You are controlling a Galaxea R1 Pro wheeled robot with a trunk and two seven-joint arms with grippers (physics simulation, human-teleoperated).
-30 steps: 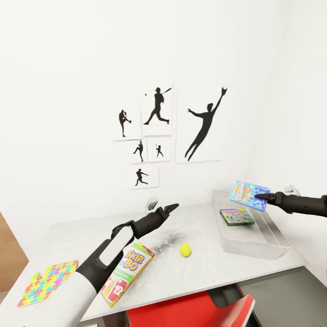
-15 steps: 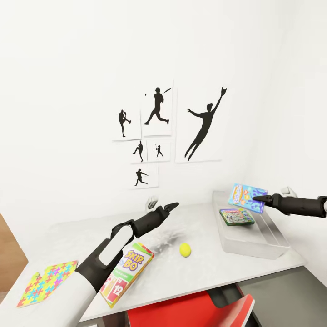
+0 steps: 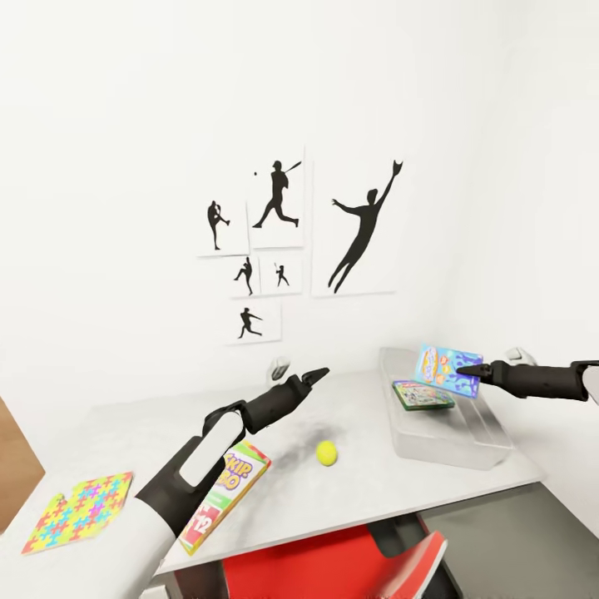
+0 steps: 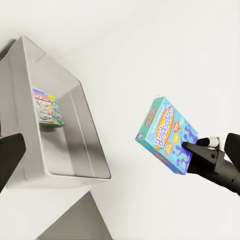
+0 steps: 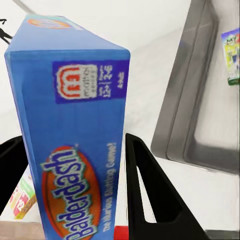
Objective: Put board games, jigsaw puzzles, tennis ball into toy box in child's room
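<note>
The right gripper (image 3: 462, 369) is pinching the blue Balderdash box (image 3: 448, 370) and has been easing it lower over the toy box (image 3: 466, 441), so release looks close. Inside the toy box, the green-edged game (image 3: 423, 394) is lying just below the gripper. The left gripper (image 3: 319, 374) is hovering over the table (image 3: 374, 491), fingers wide apart.

The left arm (image 3: 200, 466) hides part of the SKIP-BO box (image 3: 223, 497); the red chair (image 3: 333, 566) is cut off by the lower edge.

Bright, even simulator light — soft shadows on the table (image 3: 374, 491), some blur in the wrist views.
</note>
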